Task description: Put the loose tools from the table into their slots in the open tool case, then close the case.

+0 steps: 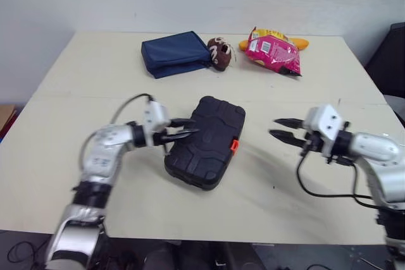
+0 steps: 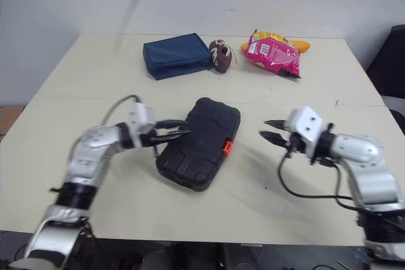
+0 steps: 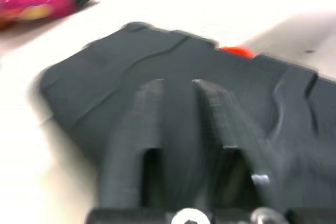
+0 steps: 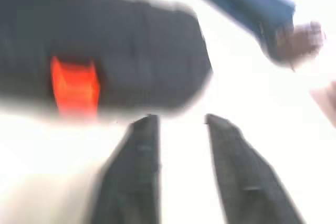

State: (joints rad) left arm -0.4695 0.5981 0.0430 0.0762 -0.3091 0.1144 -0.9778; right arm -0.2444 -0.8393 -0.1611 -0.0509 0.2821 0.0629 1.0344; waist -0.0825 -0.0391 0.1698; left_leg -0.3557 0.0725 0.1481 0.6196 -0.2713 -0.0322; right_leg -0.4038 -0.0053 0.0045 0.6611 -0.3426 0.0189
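The black tool case (image 1: 205, 143) lies shut in the middle of the table, its orange latch (image 1: 234, 146) on the side facing my right arm. My left gripper (image 1: 187, 127) is open, its fingers reaching over the case's left edge and lid; the left wrist view has both fingers (image 3: 131, 135) lying over the lid (image 3: 294, 124). My right gripper (image 1: 280, 128) is open and holds nothing, a short way to the right of the case, pointing toward the latch (image 4: 74, 85). I see no loose tools on the table.
At the back of the table (image 1: 76, 86) lie a navy pouch (image 1: 174, 53), a small brown plush toy (image 1: 219, 52) and a pink snack bag (image 1: 273, 49) with something orange (image 1: 302, 43) behind it. A dark object (image 1: 391, 61) stands past the right edge.
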